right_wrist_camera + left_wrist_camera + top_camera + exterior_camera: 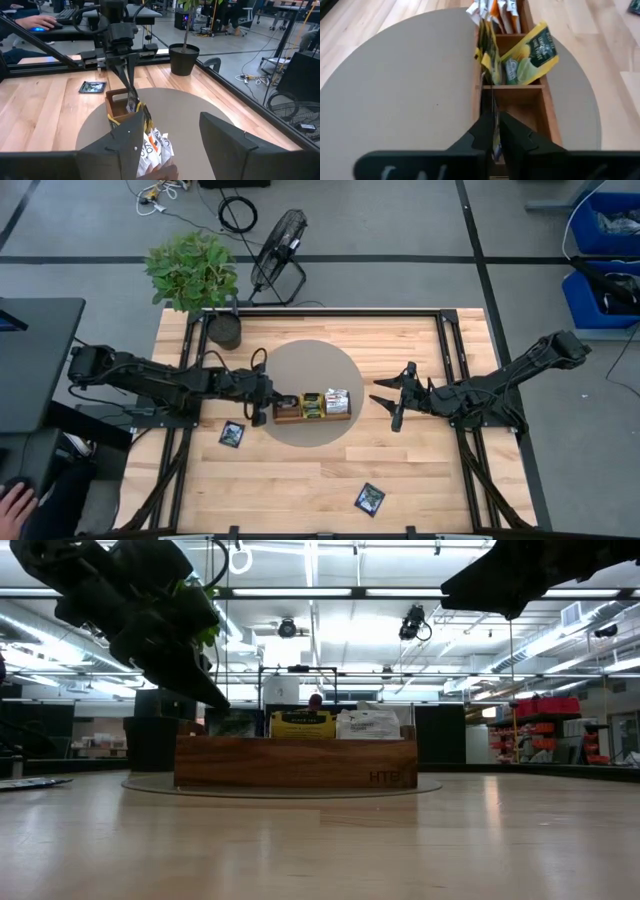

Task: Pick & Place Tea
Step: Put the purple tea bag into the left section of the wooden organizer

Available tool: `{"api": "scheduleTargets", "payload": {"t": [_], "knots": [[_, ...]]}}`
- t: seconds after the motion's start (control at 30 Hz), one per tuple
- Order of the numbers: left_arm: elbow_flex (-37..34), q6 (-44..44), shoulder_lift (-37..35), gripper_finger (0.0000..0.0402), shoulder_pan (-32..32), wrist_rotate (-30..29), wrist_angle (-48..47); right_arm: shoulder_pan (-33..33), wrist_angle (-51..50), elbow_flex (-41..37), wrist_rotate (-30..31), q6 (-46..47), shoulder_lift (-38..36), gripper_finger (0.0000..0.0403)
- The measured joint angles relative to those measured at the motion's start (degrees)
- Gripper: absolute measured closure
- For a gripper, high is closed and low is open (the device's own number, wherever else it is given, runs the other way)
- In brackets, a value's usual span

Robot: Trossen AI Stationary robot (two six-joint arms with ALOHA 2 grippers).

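The long wooden tray (312, 417) lies on a round grey mat (310, 365). Yellow sachets (527, 57) stand on edge in its middle compartment and white-and-orange ones (502, 12) in the one farthest from my left gripper. My left gripper (265, 404) is at the tray's left end, over the nearest compartment (520, 107), shut on a dark sachet. Two black sachets lie flat on the table, one (232, 434) near the left arm and one (370, 498) near the near edge. My right gripper (393, 402) hovers open, right of the tray. My left gripper pinches a thin dark sachet (493, 117) between its two fingers (481, 135), seen edge-on in the left wrist view. The fingers come slanting down from the table's left. The sachet hangs below them at the tray's left compartment (120, 100); whether its lower edge rests inside, I cannot tell.
A potted plant (195, 275) stands at the table's far left corner, and a fan (280, 250) sits on the floor beyond the far edge. A person's hand (15, 505) shows left of the table. Bare wood lies along the near side between the loose sachets.
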Motion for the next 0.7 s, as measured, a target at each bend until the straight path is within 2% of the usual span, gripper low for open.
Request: {"api": "scheduleTargets", "payload": {"t": [0.27,0.4,0.53,0.7], "knots": [[0.0,0.1,-0.2,0.0291,1.9,-0.3,0.0,0.0,-0.1,0.0,-0.1,0.3,0.0,0.0201],[0.0,0.4,-2.6,0.0263,2.0,-0.3,2.1,0.0,-0.3,0.0,-0.2,0.3,0.0,0.0201],[0.1,0.0,-6.7,0.0248,1.9,1.6,3.4,0.1,0.2,0.0,-0.6,0.2,0.0,0.0201],[0.1,-0.8,-12.9,0.0251,-0.3,1.9,3.4,1.8,2.5,0.0,-1.9,-2.2,0.0,0.0202]]}}
